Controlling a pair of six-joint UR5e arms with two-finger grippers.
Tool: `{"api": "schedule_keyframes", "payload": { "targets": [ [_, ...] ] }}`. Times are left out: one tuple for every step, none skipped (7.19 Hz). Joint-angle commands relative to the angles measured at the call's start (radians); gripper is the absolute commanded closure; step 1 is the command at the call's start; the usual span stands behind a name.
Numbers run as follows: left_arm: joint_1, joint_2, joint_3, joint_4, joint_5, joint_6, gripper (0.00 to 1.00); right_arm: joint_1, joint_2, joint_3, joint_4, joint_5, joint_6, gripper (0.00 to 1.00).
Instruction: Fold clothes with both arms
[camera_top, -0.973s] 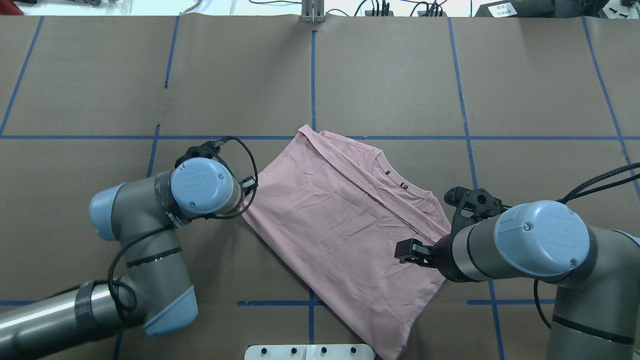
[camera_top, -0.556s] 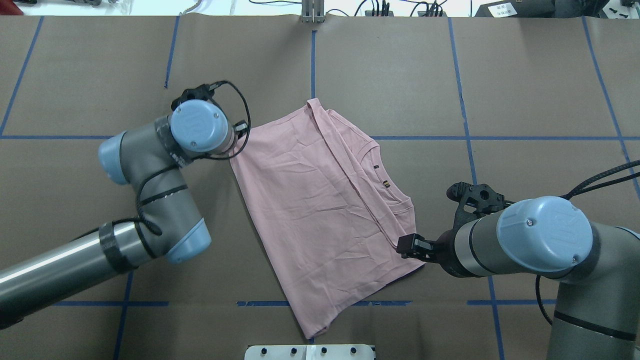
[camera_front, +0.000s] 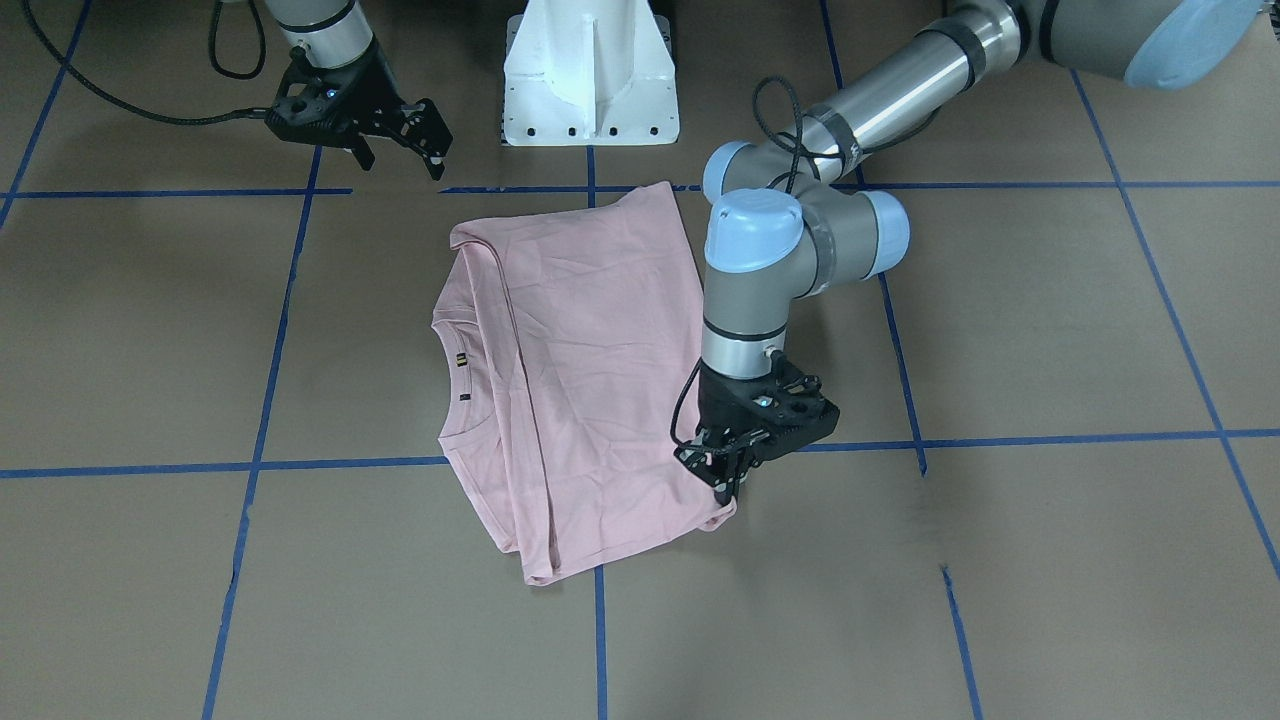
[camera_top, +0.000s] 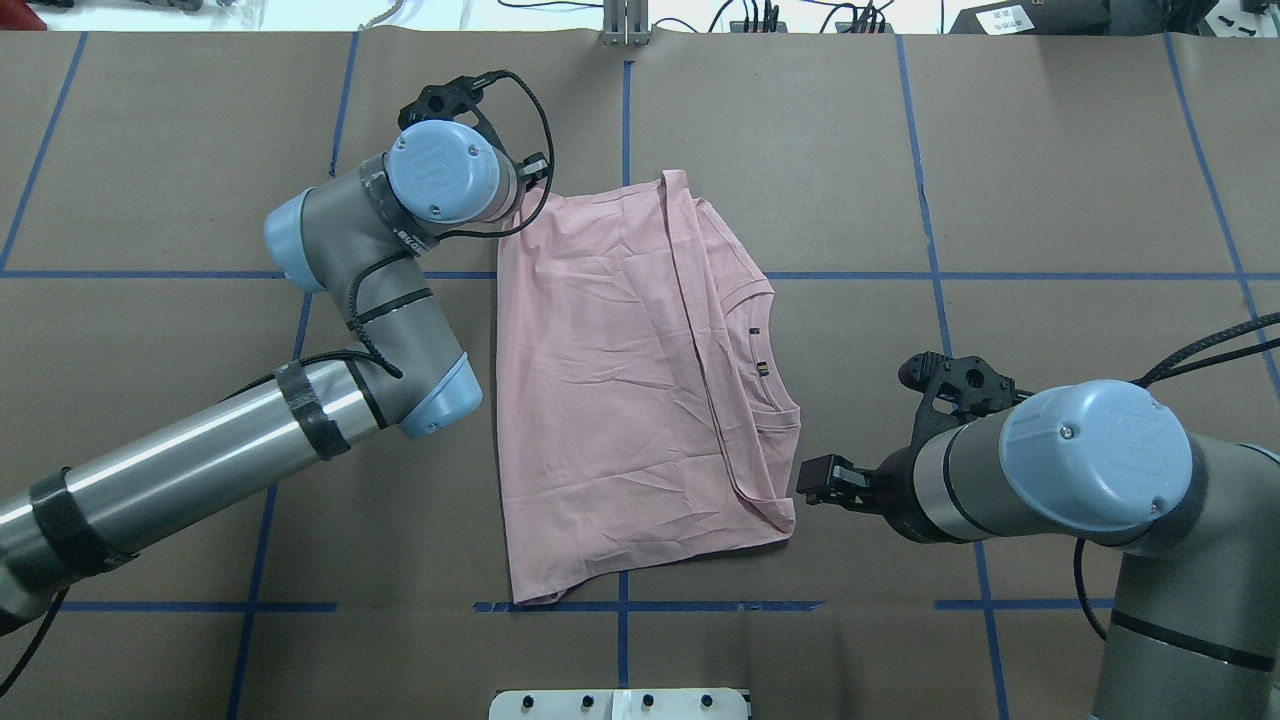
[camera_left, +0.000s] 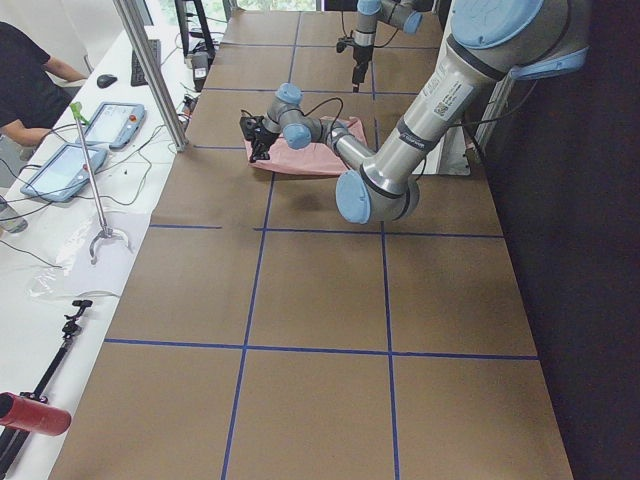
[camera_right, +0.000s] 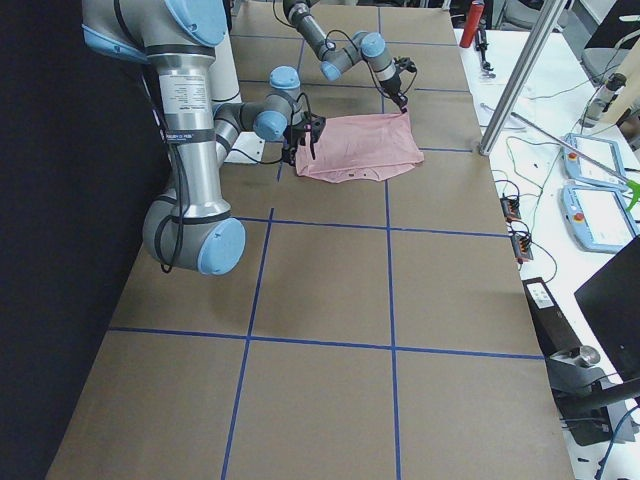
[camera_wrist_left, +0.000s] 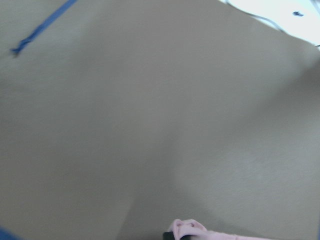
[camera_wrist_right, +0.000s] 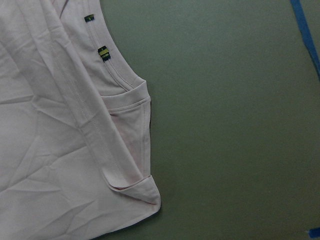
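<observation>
so the shirt (camera_top: 620, 400) is lying flat on the brown table (camera_top: 1050, 150), straight out from the white base (camera_top: 620, 703), plain side up. looks to me like it's already been doubled over lengthwise. one long edge is a fold line, and the collar (camera_wrist_right: 102, 50) with its little tags peeks out along the side that's to the right of the base. i'd call it about halfway: first fold in, and at least one crosswise fold left to make it a neat packet.

the left gripper (camera_front: 727, 483) is out at the shirt corner farthest from the base, pressed together on a pinch of pink fabric. the left wrist view shows a bit of that cloth bunched at the fingertip. the right gripper (camera_front: 398, 155) is close to the base, on its right, fingers spread and holding nothing. it's just beside the shirt's near corner, not touching it.

other stuff: blue tape lines (camera_top: 940, 275) gridding the table. across the table from the base there's a white bench with tablets (camera_left: 110, 122) and cables, and a person (camera_left: 25, 70) sitting at it. the only obstacle i can see is the left arm's own elbow (camera_top: 440, 390), which sits right along the shirt's edge.
</observation>
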Motion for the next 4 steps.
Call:
{"api": "schedule_keyframes", "payload": {
  "targets": [
    [-0.004, -0.042, 0.136, -0.165, 0.066, 0.028, 1.0, 0.001, 0.0, -0.003, 0.0, -0.001, 0.009, 0.0],
    [-0.005, -0.042, 0.147, -0.172, 0.074, 0.038, 1.0, 0.0, 0.0, -0.005, 0.0, -0.001, 0.011, 0.0],
    [-0.005, -0.042, 0.151, -0.174, 0.074, 0.041, 0.2, 0.001, 0.0, -0.014, 0.0, -0.001, 0.011, 0.0],
    [-0.008, -0.041, 0.154, -0.172, 0.073, 0.061, 0.0, 0.003, 0.0, -0.02, 0.0, -0.001, 0.011, 0.0]
  ]
}}
